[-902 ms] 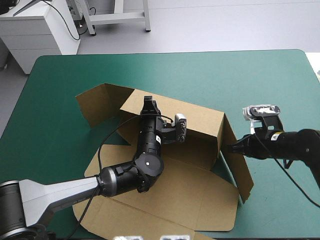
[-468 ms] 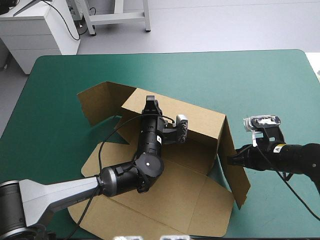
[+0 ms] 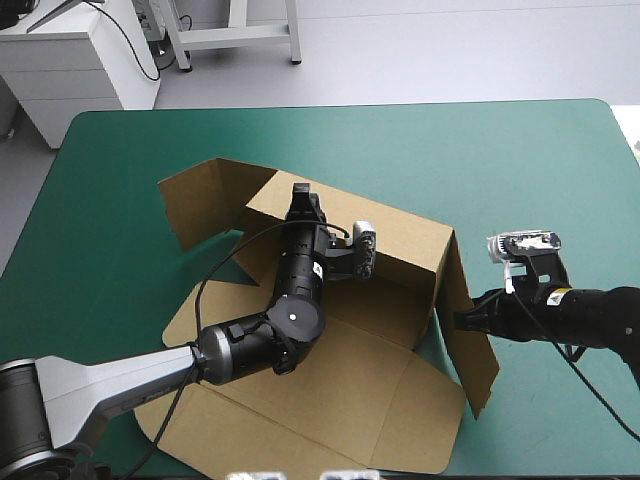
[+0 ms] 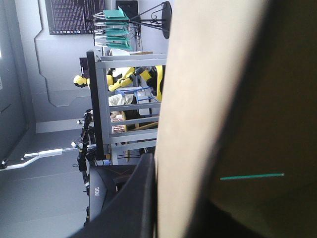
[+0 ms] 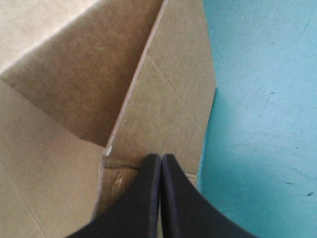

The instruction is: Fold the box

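Note:
The brown box (image 3: 350,390) lies with its base flat on the teal-green cover. Its back wall (image 3: 400,235) stands raised, and a side flap (image 3: 200,200) is up at its left end. My left gripper (image 3: 300,198) sits at the back wall's top edge. In the left wrist view the board (image 4: 198,99) runs between the fingers of this gripper (image 4: 158,163), which is shut on it. My right gripper (image 3: 460,320) is shut, its tip against the outer face of the raised right flap (image 3: 470,350). In the right wrist view this gripper (image 5: 161,159) forms one pointed arch on that flap (image 5: 173,84).
The teal-green cover (image 3: 450,150) shows bare beyond the box and to its right (image 5: 262,99). The box's front flaps reach close to the table's near edge.
The right gripper moved toward the near edge along the right flap, which now stands a little steeper. The box sheet shifted slightly to the left at its near side.

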`<state>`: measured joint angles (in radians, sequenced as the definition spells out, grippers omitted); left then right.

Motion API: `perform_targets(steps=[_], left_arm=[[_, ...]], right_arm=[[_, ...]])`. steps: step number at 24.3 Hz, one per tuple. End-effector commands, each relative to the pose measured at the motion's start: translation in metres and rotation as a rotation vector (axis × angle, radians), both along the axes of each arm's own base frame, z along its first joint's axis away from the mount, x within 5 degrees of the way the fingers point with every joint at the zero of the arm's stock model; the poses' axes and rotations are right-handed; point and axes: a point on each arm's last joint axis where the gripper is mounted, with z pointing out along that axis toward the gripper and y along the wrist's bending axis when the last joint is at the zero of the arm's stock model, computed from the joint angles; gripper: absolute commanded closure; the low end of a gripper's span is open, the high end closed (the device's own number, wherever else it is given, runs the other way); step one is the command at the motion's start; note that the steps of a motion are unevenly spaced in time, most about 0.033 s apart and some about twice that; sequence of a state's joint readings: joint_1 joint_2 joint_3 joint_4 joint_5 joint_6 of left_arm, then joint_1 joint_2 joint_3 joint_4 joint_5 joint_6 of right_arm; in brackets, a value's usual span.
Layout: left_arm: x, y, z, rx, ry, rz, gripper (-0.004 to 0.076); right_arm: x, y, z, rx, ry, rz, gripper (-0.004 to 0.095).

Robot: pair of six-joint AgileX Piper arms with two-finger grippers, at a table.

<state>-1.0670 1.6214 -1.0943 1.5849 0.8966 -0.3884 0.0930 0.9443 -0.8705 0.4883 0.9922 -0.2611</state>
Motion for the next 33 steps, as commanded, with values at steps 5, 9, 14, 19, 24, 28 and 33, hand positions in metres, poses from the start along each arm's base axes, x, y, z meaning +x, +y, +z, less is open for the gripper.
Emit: perform_targets(steps=[5, 9, 14, 19, 24, 28, 33], left_arm=[[0.0, 0.002, 0.04, -0.086, -0.109, 0.002, 0.0715], [0.0, 0.002, 0.039, -0.087, -0.108, 0.0, 0.0715], [0.0, 0.002, 0.039, -0.103, -0.1, 0.006, 0.0715], [0.0, 0.002, 0.039, -0.112, -0.099, 0.008, 0.0716], [0.0, 0.002, 0.039, -0.112, -0.099, 0.008, 0.0716], [0.0, 0.002, 0.039, -0.112, -0.099, 0.008, 0.0716], [0.0, 0.002, 0.039, -0.112, -0.099, 0.008, 0.0716]], right_arm=[[0.0, 0.001, 0.013, 0.055, -0.056, -0.018, 0.0928], [0.0, 0.001, 0.014, 0.058, -0.055, -0.02, 0.0928], [0.003, 0.002, 0.015, 0.07, -0.087, -0.035, 0.0926], [0.004, 0.006, -0.015, 0.171, -0.212, -0.037, 0.0926], [-0.002, 0.009, -0.045, 0.19, -0.219, 0.008, 0.0926], [-0.004, 0.013, -0.043, 0.151, -0.293, 0.115, 0.0926], [-0.007, 0.016, -0.043, 0.159, -0.278, 0.174, 0.0923]])
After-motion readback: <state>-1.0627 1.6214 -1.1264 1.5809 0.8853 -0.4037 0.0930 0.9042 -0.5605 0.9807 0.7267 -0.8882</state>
